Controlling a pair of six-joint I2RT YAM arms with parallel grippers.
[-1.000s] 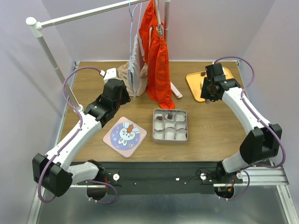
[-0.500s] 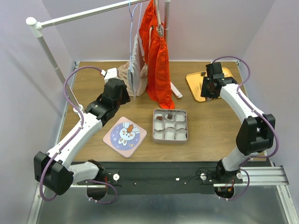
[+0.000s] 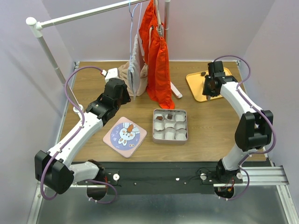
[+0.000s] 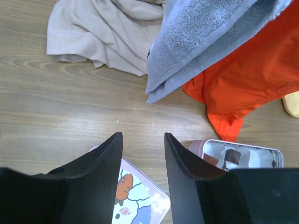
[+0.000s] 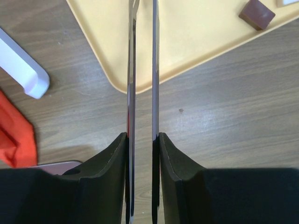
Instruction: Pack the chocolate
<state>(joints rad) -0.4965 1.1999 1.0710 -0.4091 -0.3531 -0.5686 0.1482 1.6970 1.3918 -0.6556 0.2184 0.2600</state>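
hovering over the flat yellow plastic tray (image 5: pixel 187 37) at the tabletop's far right corner, the right gripper (image 5: pixel 142 135) clamps a pair of thin steel tweezers (image 5: pixel 155 70), whose blades stand a slim gap apart with nothing between them. one dark brown square chocolate piece (image 5: pixel 256 14) lies on the tray, apart from the blades. two more dark pieces (image 3: pixel 171 115) sit in the far row of the grey rectangular metal tin (image 3: pixel 153 125) mid-tabletop. the left gripper (image 4: pixel 142 140) hangs left of middle, fingers spread and empty, above bare wood beside the pink square rabbit-print lid (image 3: pixel 125 134).
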